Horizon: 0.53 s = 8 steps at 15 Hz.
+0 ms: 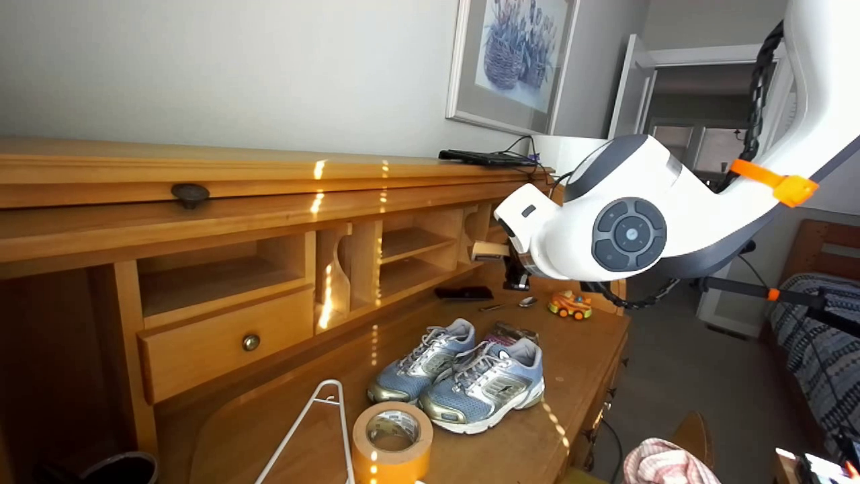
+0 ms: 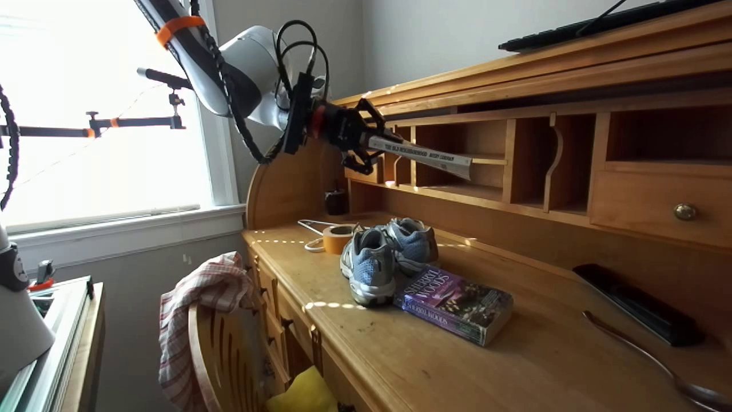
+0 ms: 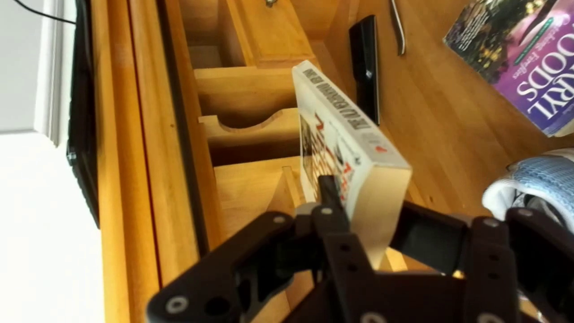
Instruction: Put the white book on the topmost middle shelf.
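The white book (image 2: pixel 420 156) is held in the air with its printed spine facing sideways in an exterior view. Its cover and spine show in the wrist view (image 3: pixel 336 112), and one end shows in an exterior view (image 1: pixel 489 251). My gripper (image 2: pixel 380 146) is shut on the book; in the wrist view the fingers (image 3: pixel 372 206) press on both covers, the right pad tilted. The topmost middle shelf (image 1: pixel 418 244) is a thin wooden board inside the middle compartment. It shows behind the book's far end (image 2: pixel 489 161), and its edge is partly hidden by book and finger in the wrist view (image 3: pixel 292 185).
Curved dividers (image 2: pixel 553 160) stand beside the middle compartment. The desk top juts above the compartments, with a black keyboard (image 2: pixel 600 26) on it. Below are sneakers (image 2: pixel 369 266), a purple paperback (image 2: pixel 454 300), tape (image 1: pixel 393 437), a hanger (image 1: pixel 342 423), a black case (image 2: pixel 637 303) and a toy car (image 1: pixel 570 306).
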Tool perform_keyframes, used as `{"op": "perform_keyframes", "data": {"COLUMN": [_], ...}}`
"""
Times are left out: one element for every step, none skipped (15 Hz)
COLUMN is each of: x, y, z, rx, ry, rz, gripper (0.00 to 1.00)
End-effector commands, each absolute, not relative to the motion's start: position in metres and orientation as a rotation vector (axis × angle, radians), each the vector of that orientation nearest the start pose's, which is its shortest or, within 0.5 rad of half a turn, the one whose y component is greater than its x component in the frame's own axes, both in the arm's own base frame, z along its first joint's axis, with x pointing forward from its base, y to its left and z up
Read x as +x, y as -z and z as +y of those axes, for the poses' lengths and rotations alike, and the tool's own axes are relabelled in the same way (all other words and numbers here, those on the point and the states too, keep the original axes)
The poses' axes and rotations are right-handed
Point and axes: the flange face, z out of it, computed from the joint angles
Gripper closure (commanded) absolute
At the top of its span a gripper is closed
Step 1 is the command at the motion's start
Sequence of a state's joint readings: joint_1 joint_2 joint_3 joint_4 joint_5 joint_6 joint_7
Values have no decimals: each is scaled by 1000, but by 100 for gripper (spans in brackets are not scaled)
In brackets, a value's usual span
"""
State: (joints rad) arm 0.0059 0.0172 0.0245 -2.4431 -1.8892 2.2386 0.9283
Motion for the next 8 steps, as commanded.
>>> {"op": "perform_keyframes", "data": {"x": [486,488,490,492,493,495,497,501], "y": [-307,-307,-307,-308,-309,-311,-312,-313], "z": [-5,-4,-4,-6,-6,-7,-9,-10], "rx": [1736,1724,1714,1704,1692,1675,1661,1643], "ry": [-541,-547,-551,-558,-563,-573,-581,-589], "rz": [649,664,680,692,707,717,730,745], "gripper": [94,94,94,94,94,94,94,94]}}
